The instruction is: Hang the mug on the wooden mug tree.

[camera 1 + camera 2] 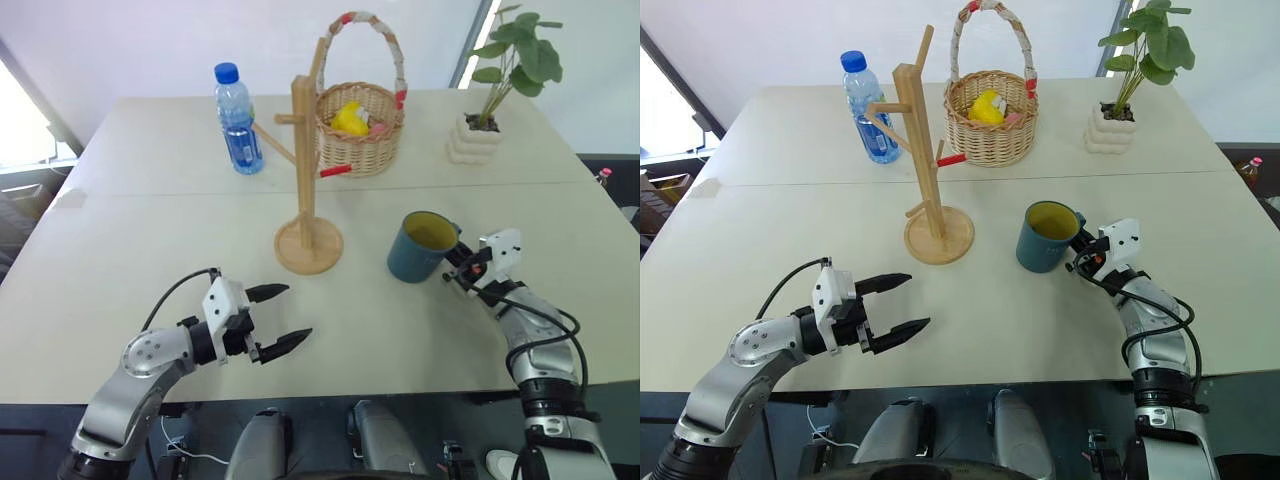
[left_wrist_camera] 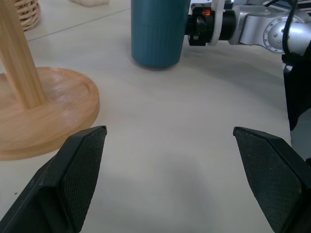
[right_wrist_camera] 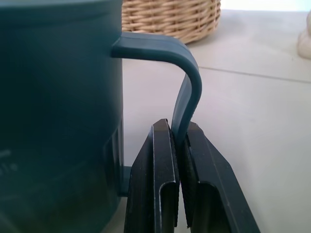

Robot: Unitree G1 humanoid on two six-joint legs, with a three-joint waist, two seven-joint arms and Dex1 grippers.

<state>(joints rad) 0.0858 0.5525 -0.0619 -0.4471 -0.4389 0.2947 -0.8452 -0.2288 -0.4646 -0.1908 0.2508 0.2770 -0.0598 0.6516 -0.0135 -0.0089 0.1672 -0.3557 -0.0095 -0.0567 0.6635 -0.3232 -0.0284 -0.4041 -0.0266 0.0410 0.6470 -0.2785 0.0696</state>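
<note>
**Handle pinched, tree off to the left**

Right end effector [image 3: 179, 145] clamps the mug [image 1: 421, 247] by its handle, upright on the tabletop [image 1: 150, 240]. The wooden mug tree [image 1: 305, 170] stands to the mug's left; left end effector [image 1: 285, 315] spread wide, empty.

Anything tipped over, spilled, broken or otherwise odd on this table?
Nothing stands out. The mug stands upright on the table, its handle clamped in the right pincer. The wooden mug tree, water bottle, wicker basket and potted plant are all upright.
</note>
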